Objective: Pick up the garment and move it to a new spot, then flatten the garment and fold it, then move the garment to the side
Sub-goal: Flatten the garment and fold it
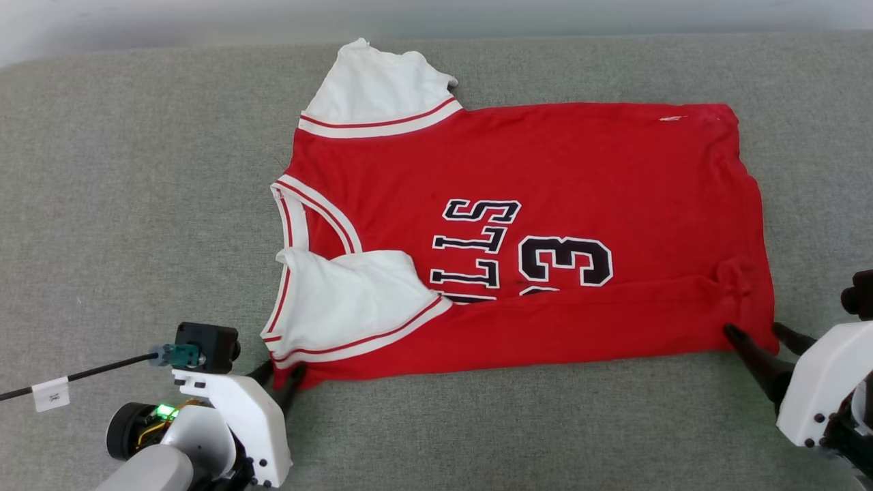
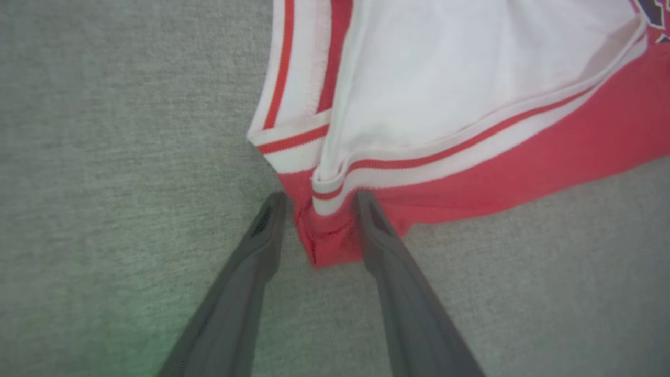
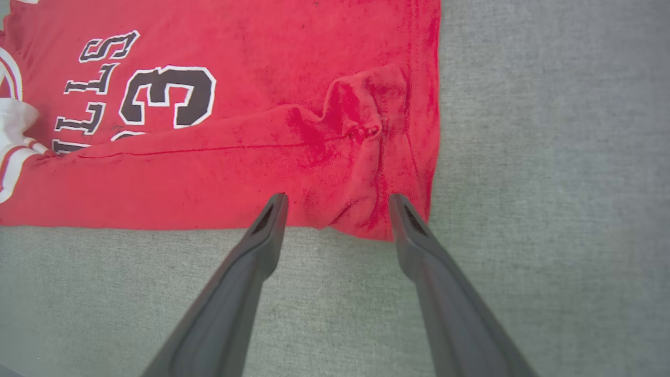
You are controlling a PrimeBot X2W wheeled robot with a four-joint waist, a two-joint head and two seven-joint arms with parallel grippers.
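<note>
A grey fabric surface (image 1: 136, 204) fills the scene, with a pale wall along its far edge. The garment (image 1: 545, 157) lies spread across the middle, collar toward the robot's left and hem toward its right. Its near long edge is turned over onto the body, covering part of the black print (image 1: 539, 252).

It looks light, limp cloth. It should drape and crease rather than keep its shape, and drag a little on the woven surface, so it is best taken at two corners together.

The near sleeve (image 1: 348, 300) is folded in on the chest. A small pucker (image 1: 740, 283) sits by the near hem corner.

The left tool (image 1: 282, 374) stands with its fingers apart, straddling the near shoulder corner and pinching nothing. The right tool (image 1: 753, 329), spread wide, straddles the near hem corner and grips nothing.
</note>
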